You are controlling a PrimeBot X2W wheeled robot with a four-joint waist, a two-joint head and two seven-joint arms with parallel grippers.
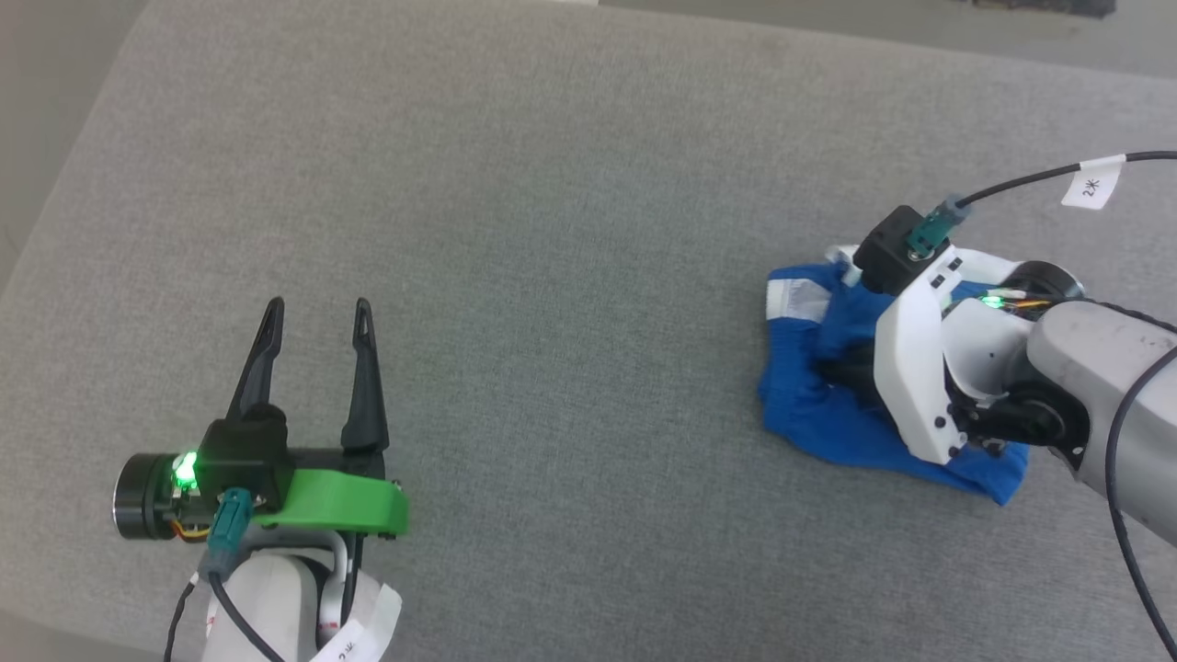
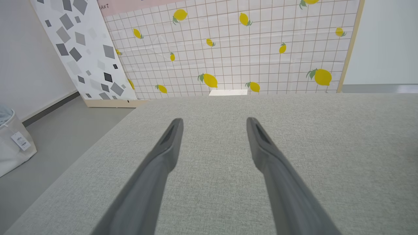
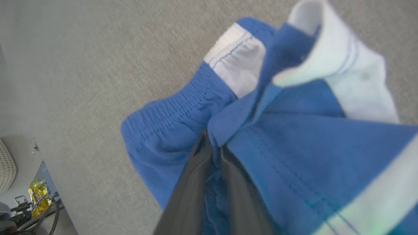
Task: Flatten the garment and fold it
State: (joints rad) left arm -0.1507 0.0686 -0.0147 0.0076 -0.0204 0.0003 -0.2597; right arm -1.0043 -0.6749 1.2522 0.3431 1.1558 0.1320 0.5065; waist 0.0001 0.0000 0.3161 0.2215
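On the right side of the grey cloth-covered table (image 1: 515, 184) lies the garment (image 1: 809, 414), a crumpled heap of royal-blue soft fabric bunched up on itself rather than spread flat. In the right wrist view the garment (image 3: 294, 147) shows a gathered elastic waistband (image 3: 156, 127) at its near-left edge. A white panel (image 3: 238, 62) is stitched in beside the waistband, a second white piece (image 3: 343, 71) is rolled over at the top, and a pale stripe (image 3: 375, 202) crosses the lower right corner. No print can be made out among the folds.

The right jaws come down onto the middle of the heap, with the pale right forearm (image 1: 1094, 368) and white wrist housing (image 1: 906, 377) covering part of it in the head view. Their two dark fingers (image 3: 192, 186) stand nearly together, pinching a raised fold of blue cloth between them, with more blue fabric showing in the narrow slit lower down.

The left jaws hover over bare table at the lower left of the head view, well apart from the garment. Their fingers (image 1: 260, 359) are spread wide, tips pointing away from the robot, and hold nothing; the left wrist view shows the same fingers (image 2: 156, 169) over plain grey cloth.
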